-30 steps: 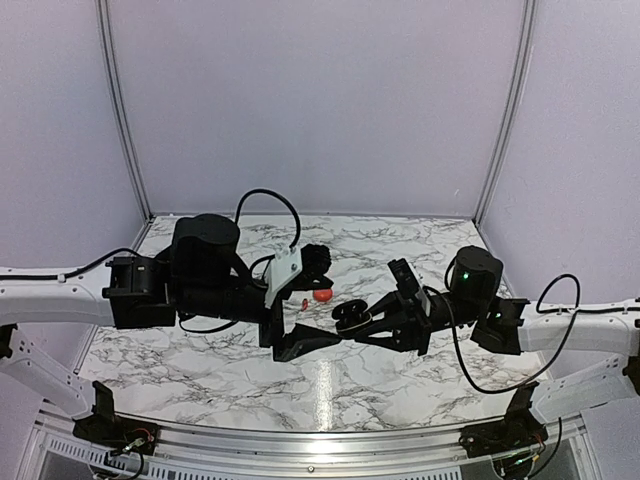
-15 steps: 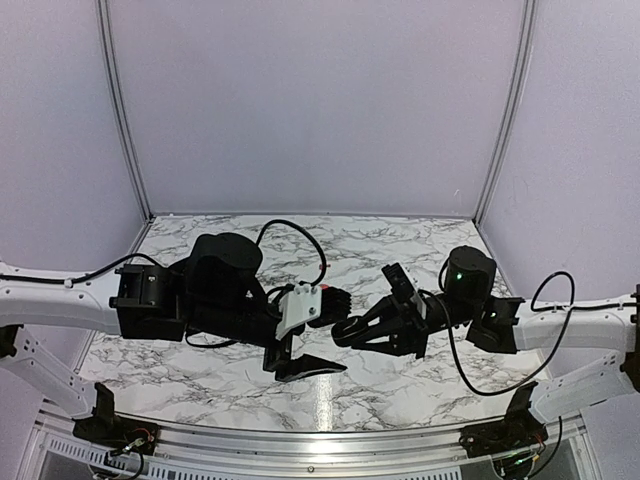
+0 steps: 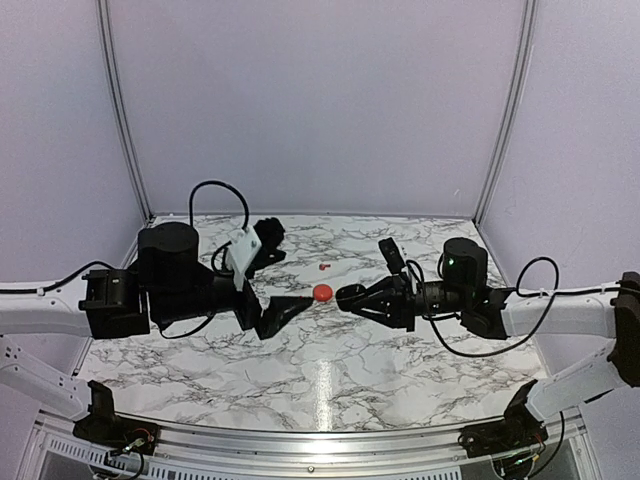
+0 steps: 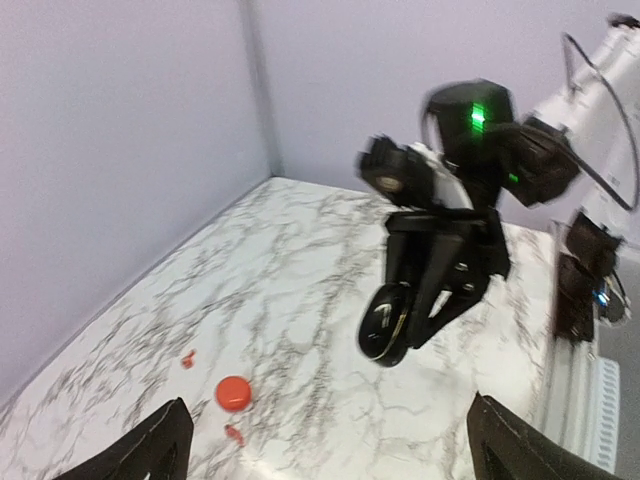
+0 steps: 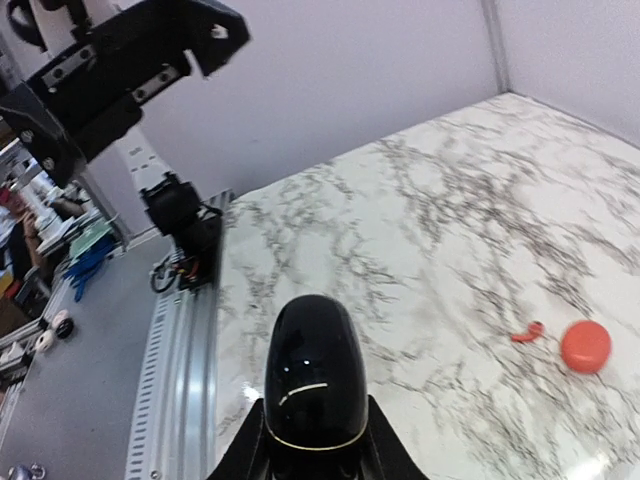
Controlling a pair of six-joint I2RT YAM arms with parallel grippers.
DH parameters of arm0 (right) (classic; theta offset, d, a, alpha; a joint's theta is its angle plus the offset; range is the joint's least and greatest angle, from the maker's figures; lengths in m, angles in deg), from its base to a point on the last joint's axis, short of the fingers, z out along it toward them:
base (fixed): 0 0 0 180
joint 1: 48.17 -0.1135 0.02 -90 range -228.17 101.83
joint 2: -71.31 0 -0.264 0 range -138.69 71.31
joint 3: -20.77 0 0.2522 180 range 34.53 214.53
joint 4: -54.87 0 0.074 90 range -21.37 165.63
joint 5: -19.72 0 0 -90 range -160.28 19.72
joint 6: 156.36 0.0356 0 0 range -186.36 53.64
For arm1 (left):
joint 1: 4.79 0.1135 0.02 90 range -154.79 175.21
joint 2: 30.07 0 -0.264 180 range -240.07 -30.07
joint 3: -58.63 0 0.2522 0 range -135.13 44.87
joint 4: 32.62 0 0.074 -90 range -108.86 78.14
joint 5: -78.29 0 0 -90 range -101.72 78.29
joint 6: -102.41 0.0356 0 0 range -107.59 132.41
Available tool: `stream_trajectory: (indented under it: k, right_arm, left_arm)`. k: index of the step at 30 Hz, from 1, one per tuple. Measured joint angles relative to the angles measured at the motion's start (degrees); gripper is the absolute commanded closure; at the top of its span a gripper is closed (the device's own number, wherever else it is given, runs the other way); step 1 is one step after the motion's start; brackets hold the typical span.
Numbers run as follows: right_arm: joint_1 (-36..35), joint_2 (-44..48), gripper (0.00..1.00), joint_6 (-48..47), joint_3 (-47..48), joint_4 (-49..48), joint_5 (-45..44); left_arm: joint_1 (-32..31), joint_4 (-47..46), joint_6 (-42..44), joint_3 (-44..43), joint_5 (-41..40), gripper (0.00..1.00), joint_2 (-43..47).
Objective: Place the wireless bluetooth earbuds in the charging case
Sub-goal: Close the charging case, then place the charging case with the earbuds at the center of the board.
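A white worktop (image 3: 400,360) veined in grey is being enclosed on three sides by pale lilac walls (image 3: 320,100). Its near edge is being bordered by a silvery metal rail (image 3: 300,440), and its two far corners are being marked by slim metal posts (image 3: 124,110).

The round case (image 3: 322,292) lies on the table (image 3: 400,370), left of the oval case (image 3: 347,297) in the right gripper (image 3: 352,299); one bud (image 3: 323,267) behind it, another bud (image 4: 234,434) just left.

I see a white, grey-veined marble-look surface (image 3: 180,370), polished enough to mirror a light near its front edge. The oval black case (image 5: 312,370) looks like glossy, smooth plastic. The round red case (image 3: 322,292) appears matt. A ribbed metal rail (image 3: 300,440) borders the front edge.
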Motion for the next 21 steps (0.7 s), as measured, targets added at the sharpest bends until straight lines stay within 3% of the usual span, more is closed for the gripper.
stream_trajectory:
  k: [6, 11, 21]
  right_arm:
    - [10.0, -4.6, 1.0, 3.2, 0.3, 4.8, -6.3]
    - [17.6, -12.6, 0.95, 5.7, 2.7, 7.3, -7.7]
    - [21.9, -24.7, 0.89, 6.3, 8.3, 14.3, -9.0]
  left_arm:
    - [6.8, -2.5, -13.3, 2.9, -9.9, 0.01, 1.3]
    - [10.4, -2.2, -21.2, 4.0, -13.7, 0.01, 1.3]
    - [11.8, -1.3, -26.6, 6.8, -18.0, 0.01, 1.5]
